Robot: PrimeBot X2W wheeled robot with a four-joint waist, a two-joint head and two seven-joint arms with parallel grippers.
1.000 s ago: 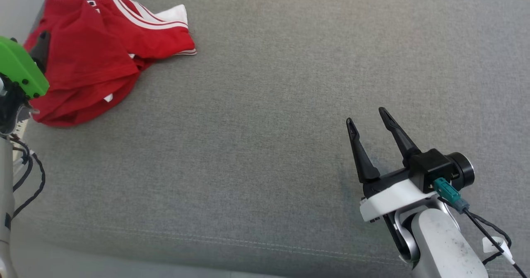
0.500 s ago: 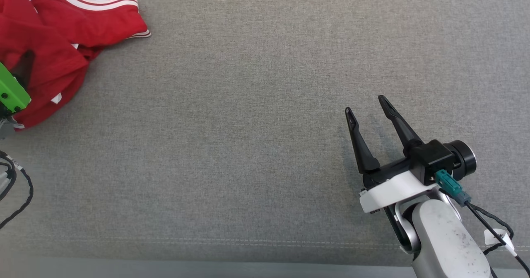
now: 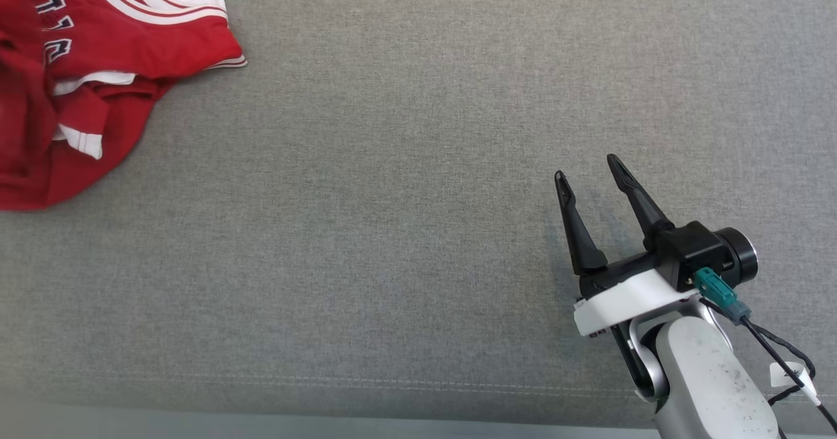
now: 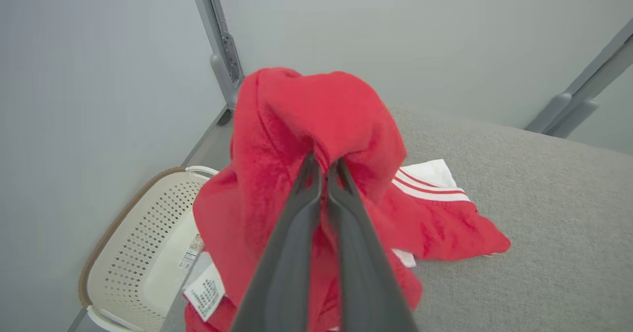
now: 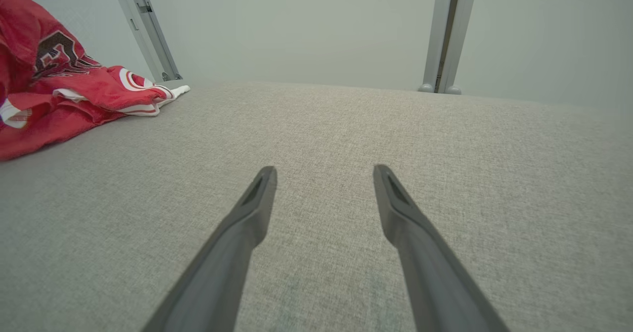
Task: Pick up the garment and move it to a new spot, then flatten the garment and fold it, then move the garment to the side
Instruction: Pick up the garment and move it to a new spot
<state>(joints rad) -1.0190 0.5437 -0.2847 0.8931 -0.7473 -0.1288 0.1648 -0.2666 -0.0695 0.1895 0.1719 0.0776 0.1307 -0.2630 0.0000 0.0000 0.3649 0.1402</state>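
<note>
A grey fabric surface (image 3: 392, 197), a fine, even weave with one stitched seam along its six o'clock edge, takes up most of the head view. The garment (image 3: 98, 46) lies crumpled at ten o'clock on it, right at the edge. It is a red jersey of soft knit with white trim, thin red-and-white stripes on a sleeve band and dark lettering outlined in white across one fold.

In the left wrist view part of the garment (image 4: 306, 109) rises in a rounded hump. The rest sags down onto the grey cloth, and a striped sleeve spreads out toward four o'clock.

The right arm comes in from five o'clock in the head view, a pale, scuffed forearm (image 3: 709, 386) angled up to a white-and-black wrist. The right gripper (image 3: 585, 167) hovers over bare fabric well apart from the garment. Its two slim, tapering dark fingers are spread wide and point toward eleven o'clock.

The left gripper (image 4: 324, 160) has its fingers pressed together, their tips pinching a fold of the red cloth beneath the hump.

A cream plastic basket (image 4: 138, 213) with perforated walls and a brown rim sits at eight o'clock in the left wrist view, below the surface edge.

A white printed care label (image 4: 205, 292) hangs from the garment at seven o'clock. A teal connector (image 3: 716, 292) plugs into the right wrist.
</note>
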